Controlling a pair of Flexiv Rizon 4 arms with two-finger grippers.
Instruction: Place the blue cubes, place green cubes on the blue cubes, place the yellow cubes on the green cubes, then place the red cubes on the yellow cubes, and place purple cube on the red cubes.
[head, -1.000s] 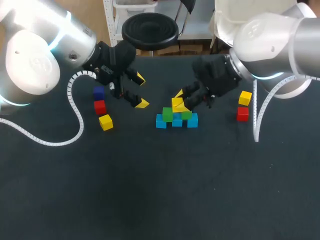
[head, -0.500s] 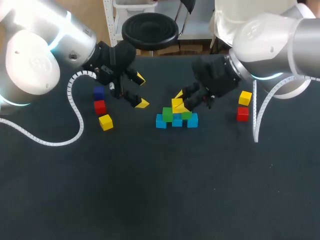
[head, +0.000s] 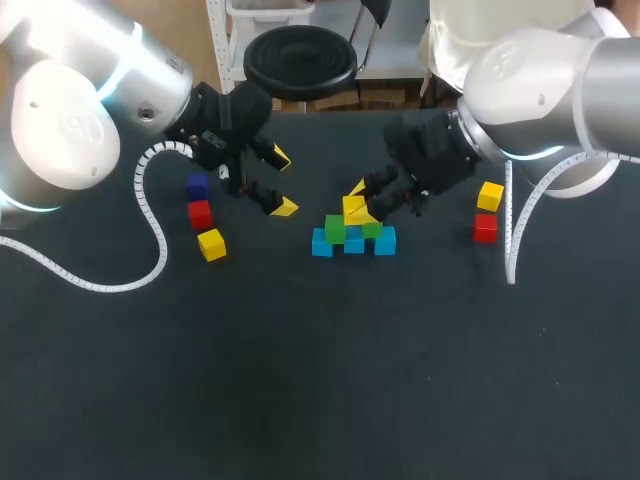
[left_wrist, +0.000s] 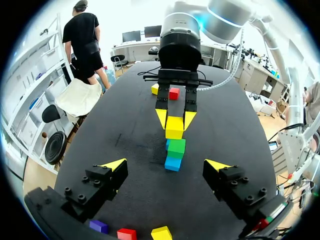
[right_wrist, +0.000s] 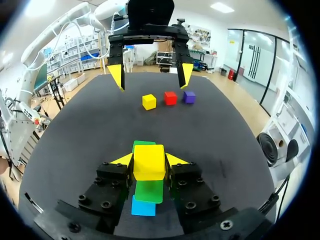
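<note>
Nothing has shifted over the last second: both arms and every cube sit where they were. The right arm (head: 540, 80) comes in from the far right corner and bends down toward the row of three blue cubes (head: 353, 243). Its wrist is tilted so that the right end effector (right_wrist: 149, 161) points down at the top of the pile and faces the other arm. Its fingers are closed partway on a yellow cube (left_wrist: 174, 127), one yellow tip against each of two opposite faces. That cube sits centred over the two green cubes (head: 335, 230) standing on the blue row. It appears to touch the green below, though I cannot tell whether it rests there. The left arm (head: 70, 110) enters from the far left corner. The left end effector (head: 282, 182) hangs to the left of the blue row, apart from it, with its fingers spread wide, holding nothing and turned toward the pile. Further left of the blue row, beyond that end effector, a purple cube (head: 197, 185), a red cube (head: 200, 213) and a second yellow cube (head: 211, 244) lie close together in a short line on the dark counter (head: 300, 380). To the right of the blue row, past the right arm's wrist, a third yellow cube (head: 489, 195) lies with a second red cube (head: 485, 228) just beside it.
</note>
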